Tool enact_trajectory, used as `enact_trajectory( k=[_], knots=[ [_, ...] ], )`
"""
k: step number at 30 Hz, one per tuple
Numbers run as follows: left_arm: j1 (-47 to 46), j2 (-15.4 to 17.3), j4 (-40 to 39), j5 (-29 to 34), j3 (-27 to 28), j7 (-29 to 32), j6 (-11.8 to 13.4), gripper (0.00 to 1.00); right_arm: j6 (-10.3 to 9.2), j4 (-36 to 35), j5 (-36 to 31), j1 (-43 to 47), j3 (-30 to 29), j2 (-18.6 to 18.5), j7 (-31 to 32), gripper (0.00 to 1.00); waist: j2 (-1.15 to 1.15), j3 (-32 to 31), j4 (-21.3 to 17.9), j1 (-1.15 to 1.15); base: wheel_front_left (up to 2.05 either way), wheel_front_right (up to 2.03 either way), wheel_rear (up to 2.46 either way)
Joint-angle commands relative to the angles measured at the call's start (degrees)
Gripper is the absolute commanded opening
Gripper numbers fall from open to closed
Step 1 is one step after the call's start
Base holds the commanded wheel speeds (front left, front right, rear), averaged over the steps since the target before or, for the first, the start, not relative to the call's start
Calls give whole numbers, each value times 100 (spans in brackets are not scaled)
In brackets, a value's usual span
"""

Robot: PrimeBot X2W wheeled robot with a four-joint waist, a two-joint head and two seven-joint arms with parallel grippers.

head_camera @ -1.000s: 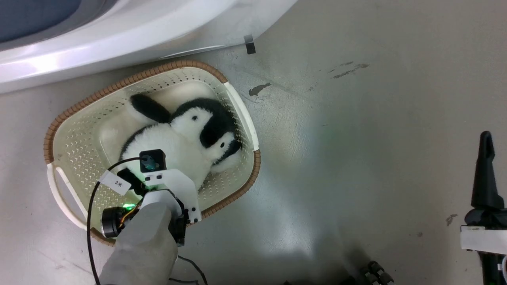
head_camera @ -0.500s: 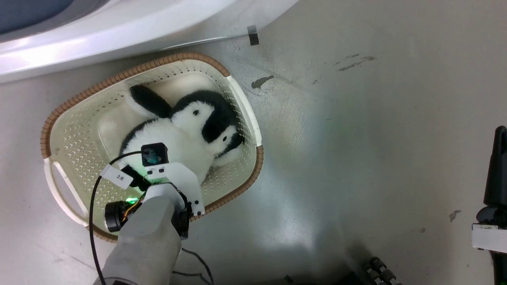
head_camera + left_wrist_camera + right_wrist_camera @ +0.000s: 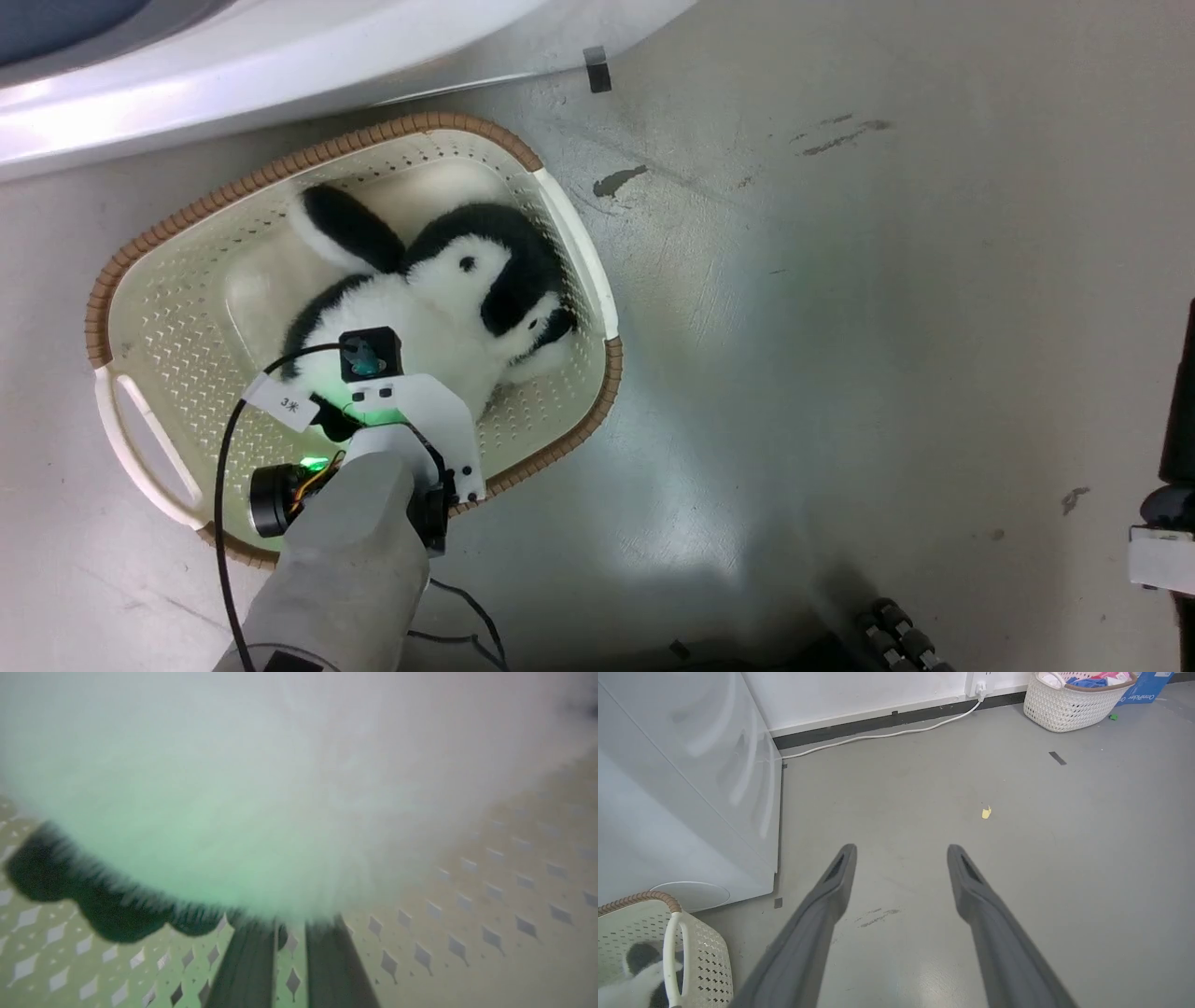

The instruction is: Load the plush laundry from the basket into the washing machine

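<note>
Right gripper sits off right, spread; left gripper pinches only penguin fur, so lifting could drop it.

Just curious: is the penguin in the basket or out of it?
In it. The penguin sits inside the basket, the brown rim all around it.

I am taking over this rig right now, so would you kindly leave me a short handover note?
Left gripper: fingers close together, tips buried in the fur of the penguin; grip not confirmed.
Right gripper: open, over bare floor.
The penguin lies in the basket, beside the washing machine.
Done: reach into the basket.
To do: lift the penguin and load it into the washing machine.
</note>
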Motion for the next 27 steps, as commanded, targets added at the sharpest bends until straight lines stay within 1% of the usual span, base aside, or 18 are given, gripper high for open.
enact_trajectory(
  k=[1, 7, 11, 15, 16, 20, 27],
  knots=[
    [-106, 27, 30, 4, -12, -128, -32, 0, -5, -46, 56, 70, -35, -36, 22, 100, 0, 18, 8, 0, 0, 0, 0],
    [-170, 27, 34, -28, -2, -398, -83, 0, -5, -102, 80, 89, -103, -41, 43, 100, 0, 61, 35, 0, 0, 0, 0],
    [-218, 25, 24, -86, 14, -655, -184, 0, -5, -131, 87, 93, -137, -40, 63, 100, 0, 81, 65, 0, 0, 0, 0],
    [-224, 24, 26, -124, 8, -755, -260, 0, -5, -124, 80, 75, -123, -38, 71, 100, 0, 67, 85, 0, 0, 0, 0],
    [-220, 23, 25, -162, 14, -830, -320, 0, -5, -104, 79, 57, -91, -37, 70, 100, 0, 38, 100, 0, 0, 0, 0],
    [-191, 22, 10, -238, 46, -1002, -418, 0, -5, -57, 81, 21, -37, -36, 64, 100, 0, -42, 132, 0, 0, 0, 0],
    [27, 21, -17, -291, -9, -1466, -720, 0, -5, 102, 83, -83, 130, -78, 38, 100, 0, -435, 256, 0, 0, 0, 0]
  ],
)
